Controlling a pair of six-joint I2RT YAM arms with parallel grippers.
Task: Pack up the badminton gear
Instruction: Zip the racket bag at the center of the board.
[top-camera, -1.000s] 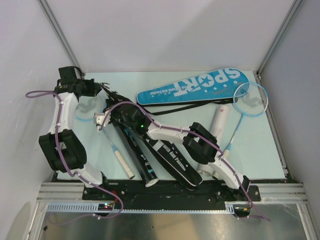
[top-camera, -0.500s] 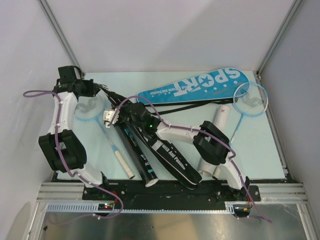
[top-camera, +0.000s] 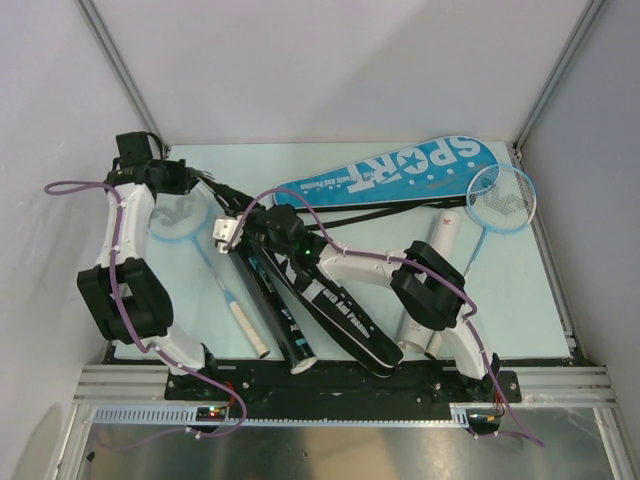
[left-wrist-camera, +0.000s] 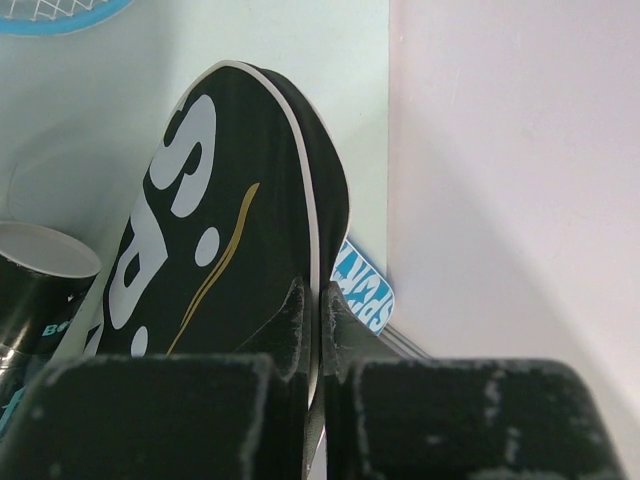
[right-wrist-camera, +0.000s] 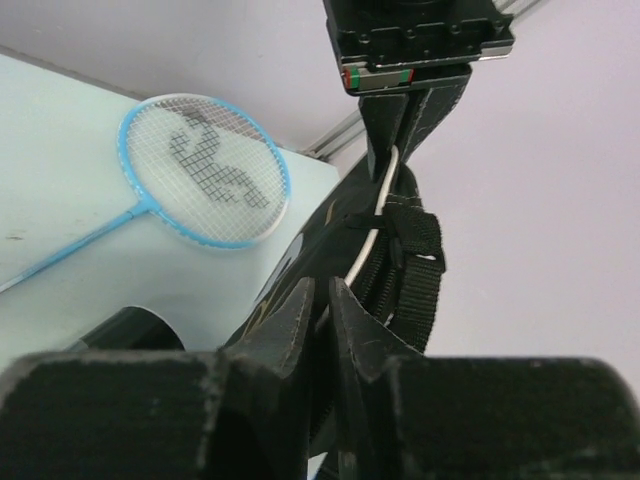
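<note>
The black "SPORT" cover (left-wrist-camera: 230, 200) is pinched by its white-trimmed edge between the tightly pressed left fingers (left-wrist-camera: 288, 335); its edge is also nipped between the almost-closed right fingers (right-wrist-camera: 290, 325).

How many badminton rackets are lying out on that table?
2. One light-blue racket lies at the far right; the other racket lies at the left, its head beside the left arm. More could be hidden inside the black cover or blue cover.
</note>
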